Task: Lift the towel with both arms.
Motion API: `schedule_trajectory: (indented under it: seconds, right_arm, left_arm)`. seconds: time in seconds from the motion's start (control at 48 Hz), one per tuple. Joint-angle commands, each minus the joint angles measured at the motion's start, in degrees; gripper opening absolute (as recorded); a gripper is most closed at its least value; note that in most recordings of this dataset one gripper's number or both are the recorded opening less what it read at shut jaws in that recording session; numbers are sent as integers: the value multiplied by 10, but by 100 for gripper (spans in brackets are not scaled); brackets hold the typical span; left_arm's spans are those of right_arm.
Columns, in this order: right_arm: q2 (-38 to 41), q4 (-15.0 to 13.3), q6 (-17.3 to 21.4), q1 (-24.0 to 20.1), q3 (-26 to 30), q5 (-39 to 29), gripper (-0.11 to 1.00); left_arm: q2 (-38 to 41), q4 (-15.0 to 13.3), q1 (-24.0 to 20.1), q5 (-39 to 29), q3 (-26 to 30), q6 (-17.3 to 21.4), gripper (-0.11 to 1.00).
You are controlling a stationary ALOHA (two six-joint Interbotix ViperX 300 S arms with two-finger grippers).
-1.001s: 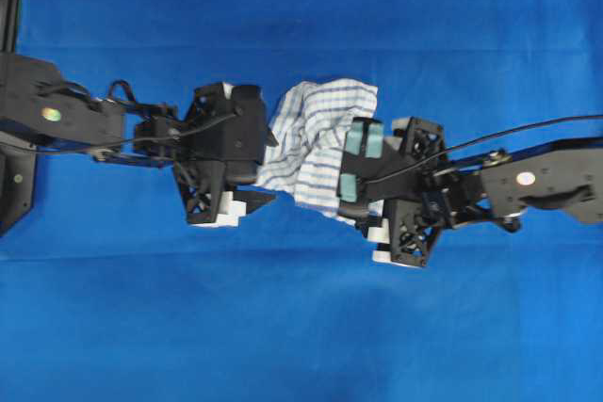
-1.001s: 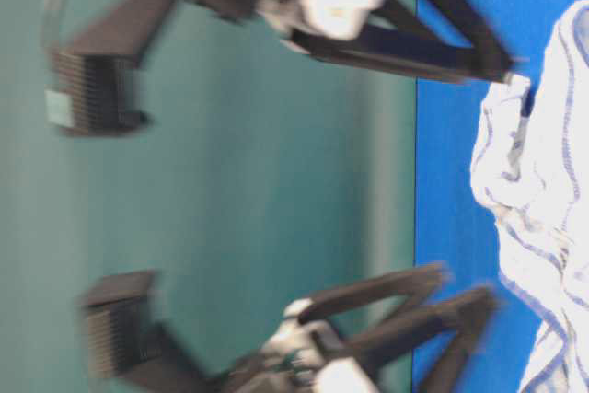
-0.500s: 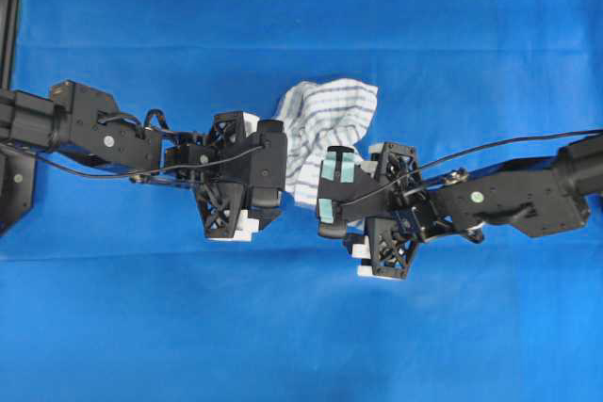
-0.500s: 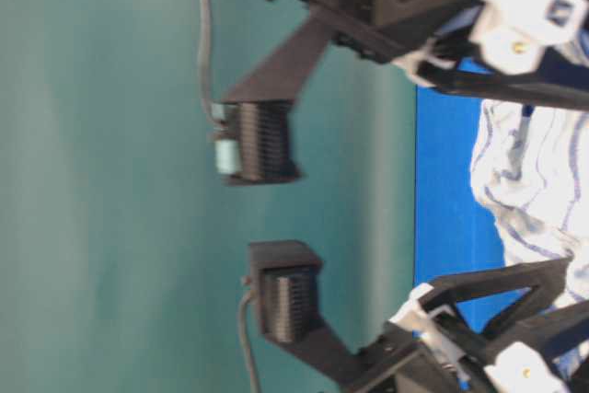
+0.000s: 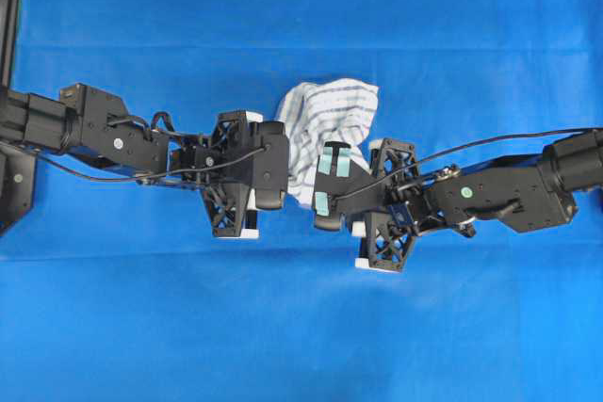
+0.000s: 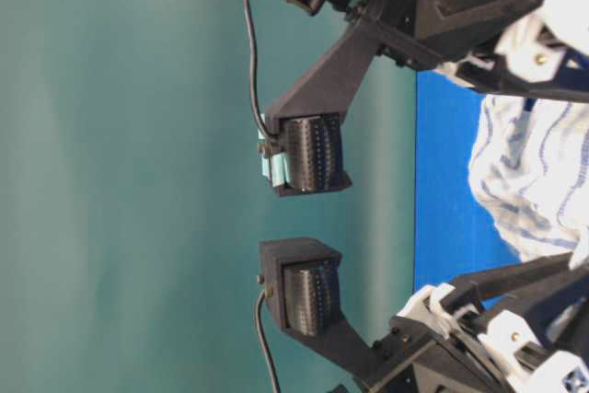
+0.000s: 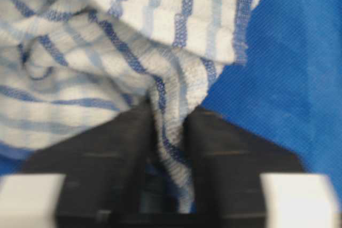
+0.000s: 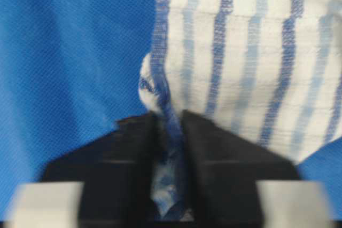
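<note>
the towel [image 5: 325, 134] lies crumpled on the blue tablecloth [image 5: 301, 327] at the middle of the overhead view, between the two arms, with its far part spread out and its near edges hidden under the grippers. the left gripper [image 7: 165, 148] has its jaws drawn together on a narrow fold of the towel's left side, a ridge of striped cloth standing up between the two black fingers [image 7: 107, 153]. the right gripper [image 8: 168, 148] is likewise pinched on a thin hemmed edge at the towel's right side, with only a sliver of fabric between its jaws. in the overhead view the left gripper [image 5: 247, 176] and the right gripper [image 5: 353, 197] sit close beside each other, touching the cloth from opposite sides. judging from this, both grips look made and the lift is the step in hand. to do it well, the arms should rise together at an even pace, so neither pulls the cloth out of the other's hold. the right pinch looks shallow, right at the hem, so it is the likelier one to slip; a gentle start is wise. drawing the grippers slightly apart while rising would probably let the towel hang open rather than bunched.
</note>
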State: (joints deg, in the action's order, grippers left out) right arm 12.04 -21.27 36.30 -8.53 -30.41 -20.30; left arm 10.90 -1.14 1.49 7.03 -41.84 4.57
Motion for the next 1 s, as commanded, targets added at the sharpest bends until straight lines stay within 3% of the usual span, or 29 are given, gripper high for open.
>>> schedule_trajectory:
  seconds: [0.0,0.063,0.25,0.438,0.98]
  right_arm:
    - [-11,1,1,4,5,3,16]
    - [-11,1,1,4,6,3,4]
    - [-35,1,1,5,11,4,4]
    - [-86,6,1,5,23,-9,4]
    - [-248,-10,-18,28,105,-143,4]
  left_arm:
    - [-9,-1,2,-6,4,-1,11]
    - [-11,-1,2,-14,5,-1,5]
    - [-33,-1,3,-47,7,0,5]
    - [-116,-1,2,-125,13,0,5]
    - [-336,0,-2,-337,96,1,5]
